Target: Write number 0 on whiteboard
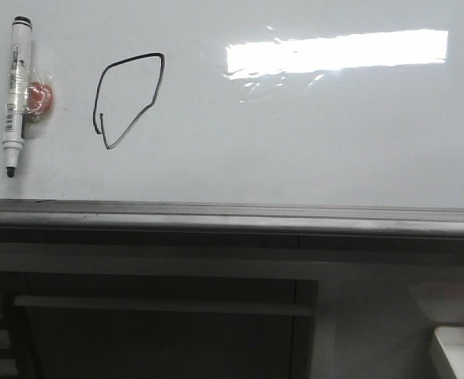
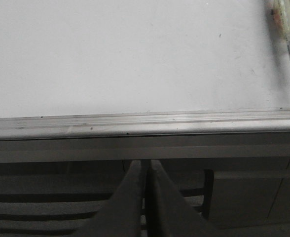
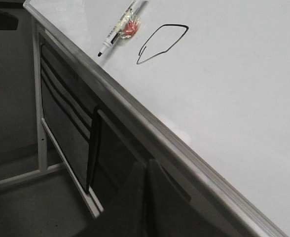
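Front view shows the 0 (image 1: pixel 129 99) already drawn on the upper left of the whiteboard (image 1: pixel 311 142), marker (image 1: pixel 16 95) stuck beside it, and both our left gripper (image 2: pixel 146 197) and right gripper (image 3: pixel 145 197) sit pinched together, empty, below the ledge (image 1: pixel 232 213), so we'd say writing's done and all that's left is staying clear.

Whiteboard (image 1: pixel 311 142): large, glossy white, standing upright, catching a bright rectangular glare at upper right; grey metal ledge running along its lower edge. Number 0 (image 1: pixel 128 99): thin black marker outline, lopsided loop with angular corners, tapering to a pointed bottom, sitting on the board's upper left area.
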You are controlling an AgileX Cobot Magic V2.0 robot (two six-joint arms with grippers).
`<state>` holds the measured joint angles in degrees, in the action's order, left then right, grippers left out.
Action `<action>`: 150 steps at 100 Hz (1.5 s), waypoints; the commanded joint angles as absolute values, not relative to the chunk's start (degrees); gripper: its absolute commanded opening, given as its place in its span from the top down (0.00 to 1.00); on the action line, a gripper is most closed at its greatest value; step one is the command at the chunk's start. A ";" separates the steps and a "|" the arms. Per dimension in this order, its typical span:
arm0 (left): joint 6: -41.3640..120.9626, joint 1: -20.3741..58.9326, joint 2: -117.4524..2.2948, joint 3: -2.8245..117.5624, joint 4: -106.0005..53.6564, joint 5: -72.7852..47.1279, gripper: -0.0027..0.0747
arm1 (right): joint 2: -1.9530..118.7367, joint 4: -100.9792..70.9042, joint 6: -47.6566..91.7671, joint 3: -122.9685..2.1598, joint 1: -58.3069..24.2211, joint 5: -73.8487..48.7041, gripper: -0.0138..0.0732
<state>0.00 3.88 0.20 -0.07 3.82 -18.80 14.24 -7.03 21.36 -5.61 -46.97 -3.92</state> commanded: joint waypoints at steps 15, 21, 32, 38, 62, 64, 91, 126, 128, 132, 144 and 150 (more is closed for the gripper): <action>0.00 3.94 1.85 -0.63 3.80 -14.57 0.99 | 14.79 -7.09 21.19 -7.16 -46.72 0.84 0.90; 0.00 3.94 1.85 -0.63 3.80 -14.57 0.99 | 14.79 -7.09 21.19 -7.16 -46.72 0.84 0.90; 0.00 3.94 1.85 -0.63 3.80 -14.57 0.99 | 14.79 -7.09 20.07 -7.16 -46.72 2.19 0.90; 0.00 3.94 1.85 -0.63 3.80 -14.57 0.99 | 14.79 -4.45 15.22 -7.16 -46.46 3.35 0.90; 0.00 3.94 1.85 -0.63 3.80 -14.57 0.99 | 14.79 4.27 -3.57 -7.16 -35.51 6.11 0.90; 0.00 3.94 1.85 -0.63 3.80 -14.57 0.99 | 14.79 4.27 -3.57 -7.16 -33.86 6.11 0.90; 0.00 3.94 1.85 -0.63 3.80 -14.57 0.99 | 14.79 4.27 -3.57 -7.16 -10.75 6.59 0.90; 0.00 3.94 1.85 -0.63 3.80 -14.57 0.99 | 12.67 3.63 -3.57 -6.93 1.98 2.57 0.90; 0.00 3.94 1.85 -0.63 3.80 -14.57 0.99 | 12.04 3.63 -3.57 -6.62 2.09 1.83 0.90; 0.00 3.94 1.85 -0.63 3.80 -14.57 0.99 | 10.46 3.54 -3.57 -5.34 2.47 1.58 0.90; 0.00 3.94 1.85 -0.63 3.80 -14.57 0.99 | 3.71 3.41 -3.57 -0.41 2.93 3.06 0.90; 0.00 3.94 1.85 -0.63 3.80 -14.57 0.99 | -0.55 2.26 -3.69 2.43 2.85 2.91 0.90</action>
